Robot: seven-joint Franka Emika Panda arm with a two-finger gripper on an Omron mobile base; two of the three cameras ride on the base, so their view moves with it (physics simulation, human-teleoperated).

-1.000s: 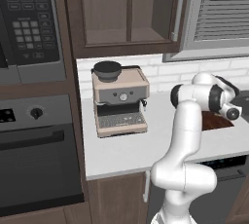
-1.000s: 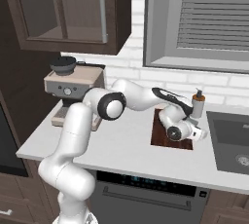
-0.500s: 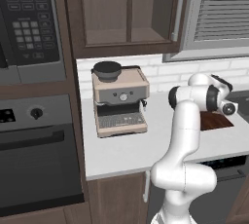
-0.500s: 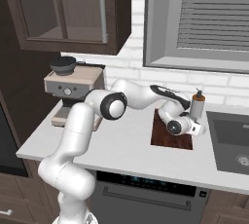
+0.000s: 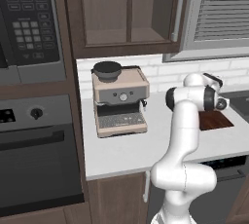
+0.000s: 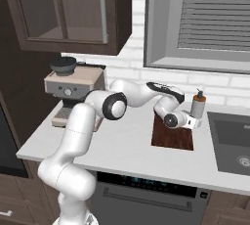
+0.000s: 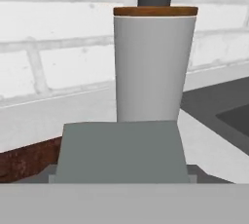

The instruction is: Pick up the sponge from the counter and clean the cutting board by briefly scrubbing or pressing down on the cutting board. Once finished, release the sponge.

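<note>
The cutting board is a dark reddish-brown rectangle on the light counter, also seen past the arm in the left base view. My gripper hangs just above the board's far right corner, pointing toward the soap dispenser. In the hand view a grey-green block, the sponge, sits right at the fingers with its scrubbing face toward the camera. It hides the fingertips, and the gripper looks shut on it. A strip of the board shows at the lower left.
A white soap dispenser with a brown collar and dark pump stands right behind the board, directly ahead of the hand. The sink lies to the right. A beige coffee machine stands at the counter's left end.
The hand has risen a little off the board and shifted toward the back wall and the soap dispenser. The board has stayed in place.
</note>
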